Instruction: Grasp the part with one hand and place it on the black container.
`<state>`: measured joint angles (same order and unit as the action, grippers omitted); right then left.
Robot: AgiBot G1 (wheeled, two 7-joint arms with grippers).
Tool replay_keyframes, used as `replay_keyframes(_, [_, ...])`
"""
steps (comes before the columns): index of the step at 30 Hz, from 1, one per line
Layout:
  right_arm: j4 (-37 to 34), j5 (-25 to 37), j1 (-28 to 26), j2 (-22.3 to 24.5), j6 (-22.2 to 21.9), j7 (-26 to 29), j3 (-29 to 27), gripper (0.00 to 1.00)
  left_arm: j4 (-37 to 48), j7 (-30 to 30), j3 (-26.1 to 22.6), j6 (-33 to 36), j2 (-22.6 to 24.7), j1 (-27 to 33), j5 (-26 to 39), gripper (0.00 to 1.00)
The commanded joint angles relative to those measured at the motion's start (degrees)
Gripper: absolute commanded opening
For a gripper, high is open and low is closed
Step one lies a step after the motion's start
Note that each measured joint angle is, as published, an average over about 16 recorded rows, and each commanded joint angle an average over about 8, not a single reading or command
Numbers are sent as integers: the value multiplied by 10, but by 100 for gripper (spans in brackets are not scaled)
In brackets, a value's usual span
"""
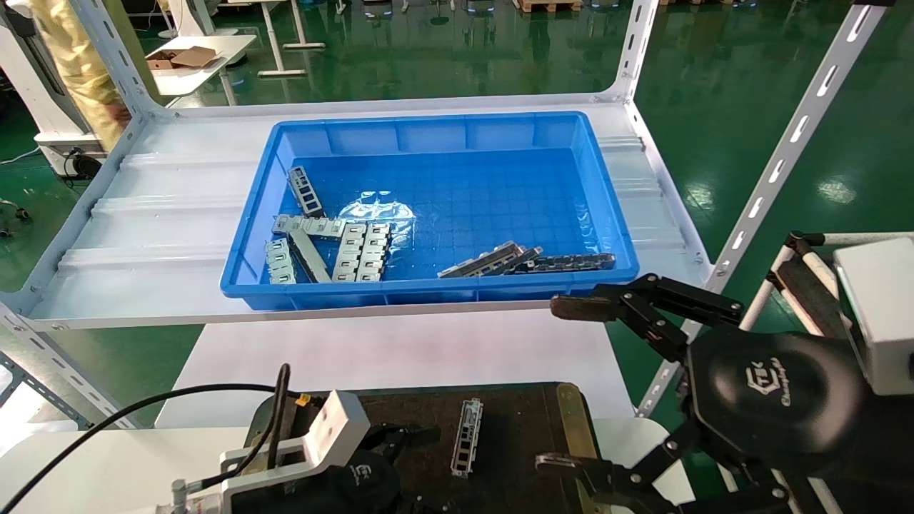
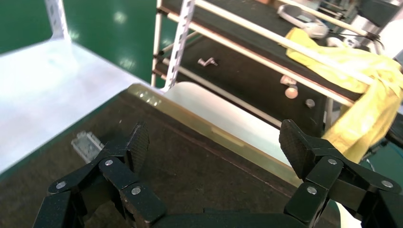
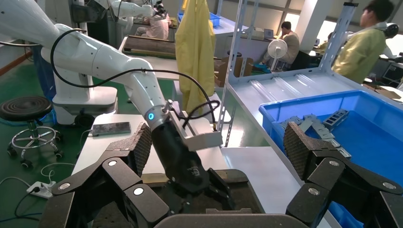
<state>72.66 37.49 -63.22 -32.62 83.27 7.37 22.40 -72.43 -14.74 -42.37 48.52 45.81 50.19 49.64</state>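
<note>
Head view shows us the part [image 1: 467,437] lying flat on the black container [image 1: 528,421], so we judge it delivered, which explains our left gripper [image 1: 410,437] spread empty beside it and right gripper [image 1: 571,385] wide, unladen.

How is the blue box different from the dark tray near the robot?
The blue bin is bright blue plastic with tall walls; the black container is dark, shallow and flat, with a brass-coloured strip on its side. The bin sits up on the white shelf, farther away; the container lies lower, close to the robot. The bin holds many metal pieces; the container holds just one part. Both are open on top.
</note>
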Motion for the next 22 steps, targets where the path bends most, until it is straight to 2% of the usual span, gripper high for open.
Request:
replay_keyframes(1, [0, 0, 0, 0, 0, 0, 0, 100, 7, 42, 16, 27, -2, -7, -17, 100])
replay_keyframes(5, [0, 0, 0, 0, 0, 0, 0, 100, 55, 119, 42, 111, -3, -14, -59, 100])
replay_keyframes(9, [0, 0, 0, 0, 0, 0, 0, 100, 108, 167, 56, 180, -5, -7, -81, 100])
replay_keyframes(14, [0, 0, 0, 0, 0, 0, 0, 100, 147, 188, 60, 222, -9, 5, -87, 100])
replay_keyframes(22, [0, 0, 0, 0, 0, 0, 0, 100, 163, 194, 61, 237, -10, 10, -89, 100])
